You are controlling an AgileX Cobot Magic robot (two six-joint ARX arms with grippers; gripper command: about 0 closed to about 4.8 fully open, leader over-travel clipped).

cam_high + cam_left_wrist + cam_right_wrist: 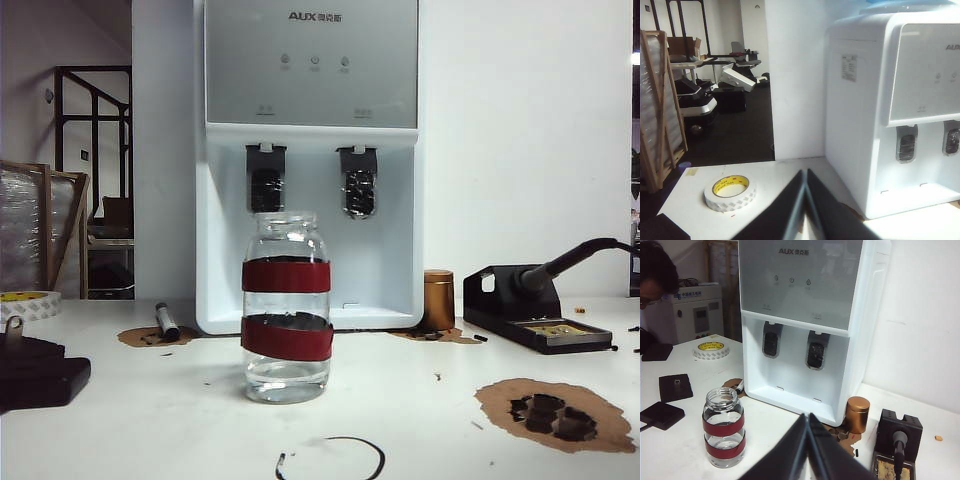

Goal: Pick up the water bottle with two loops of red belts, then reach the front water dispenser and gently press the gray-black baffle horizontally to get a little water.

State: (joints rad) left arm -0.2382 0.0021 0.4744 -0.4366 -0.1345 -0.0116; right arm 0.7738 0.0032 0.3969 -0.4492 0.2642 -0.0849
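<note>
On the white surface [420,400], the water bottle [287,308] stands upright just in front of the water dispenser [310,160], a little water [286,378] in its bottom. The left pincer [805,187] is closed up by the dispenser's left side; the right pincer [807,432], closed and empty, hangs right of the bottle.

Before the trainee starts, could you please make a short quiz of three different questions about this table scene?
1. True or false: the clear glass water bottle with two red bands stands upright with no lid.
2. Which stands right of the white water dispenser in the exterior view: A) copper-brown cylinder, B) tape roll?
3. Left gripper and right gripper: open or shut?

Key: 1 true; 2 A; 3 both shut, holding nothing.
</note>
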